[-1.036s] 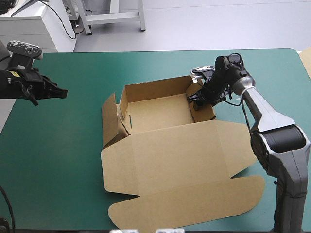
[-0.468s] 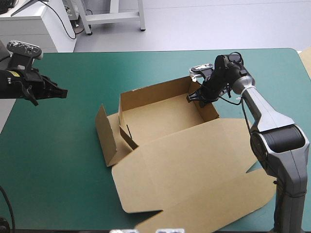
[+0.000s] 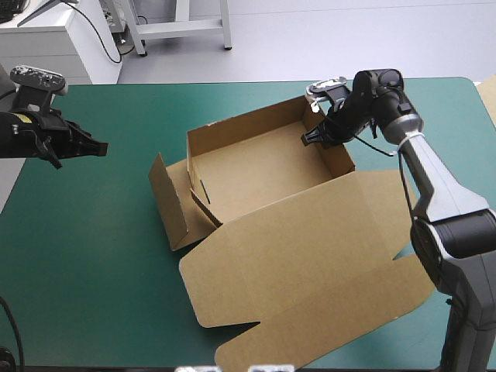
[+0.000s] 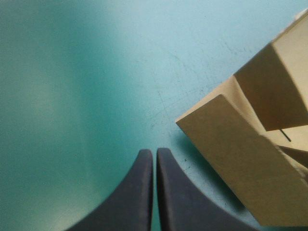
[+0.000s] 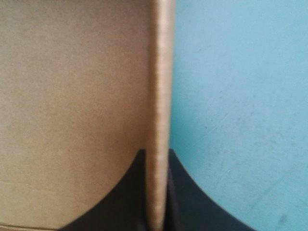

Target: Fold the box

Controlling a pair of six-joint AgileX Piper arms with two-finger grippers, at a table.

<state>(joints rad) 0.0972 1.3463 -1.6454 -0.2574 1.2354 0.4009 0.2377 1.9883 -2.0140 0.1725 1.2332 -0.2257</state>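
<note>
The brown box [image 3: 256,174] stands as an open tray in the middle of the table, its lid [image 3: 310,271] lying flat toward the near edge. Its left flap [image 3: 167,203] stands up loosely. My right gripper [image 3: 316,136] is shut on the box's right wall near the far right corner. In the right wrist view the wall's edge [image 5: 161,120] runs up between my right gripper [image 5: 156,192], whose black fingers press it from both sides. My left gripper [image 3: 99,146] hovers shut and empty over the table's left side. In its own view the left gripper [image 4: 155,156] points at the cover beside the box's left flap [image 4: 240,154].
The teal-green cover [image 3: 93,232] lies bare left of the box. A bit of brown board [image 3: 488,97] shows at the table's right edge. The lid's near flap [image 3: 310,341] reaches close to the table's near edge.
My right gripper has shut on the box's right wall and pulled the box up at that end, turning it a little. The left arm has stayed still.
</note>
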